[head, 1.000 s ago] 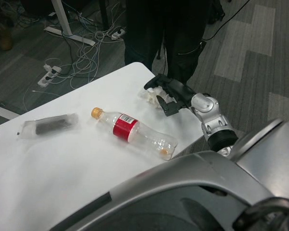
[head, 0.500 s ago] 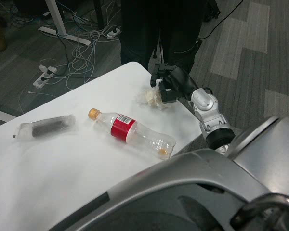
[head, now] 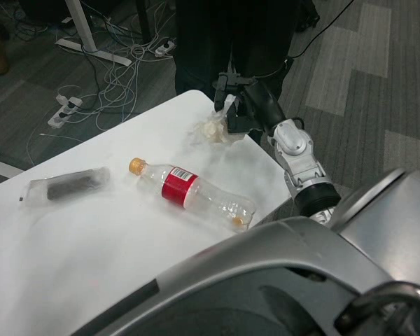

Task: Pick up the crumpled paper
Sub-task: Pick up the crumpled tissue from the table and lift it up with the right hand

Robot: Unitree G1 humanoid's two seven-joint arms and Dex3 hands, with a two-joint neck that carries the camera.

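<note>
1. Because the crumpled paper (head: 211, 131) lies at the tabletop's (head: 91, 238) far corner, the right hand (head: 246, 105) is reached over its far side.
2. The paper's top appears pinched by the fingers (head: 225, 87), though this cannot be told surely.
3. The left hand is not seen.

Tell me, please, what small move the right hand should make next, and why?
Probably close the fingers more firmly before lifting. The right hand sits at the crumpled paper near the table's far corner, but most of the wad pokes out below the fingers and rests on the table, so the hold looks partial.
</note>
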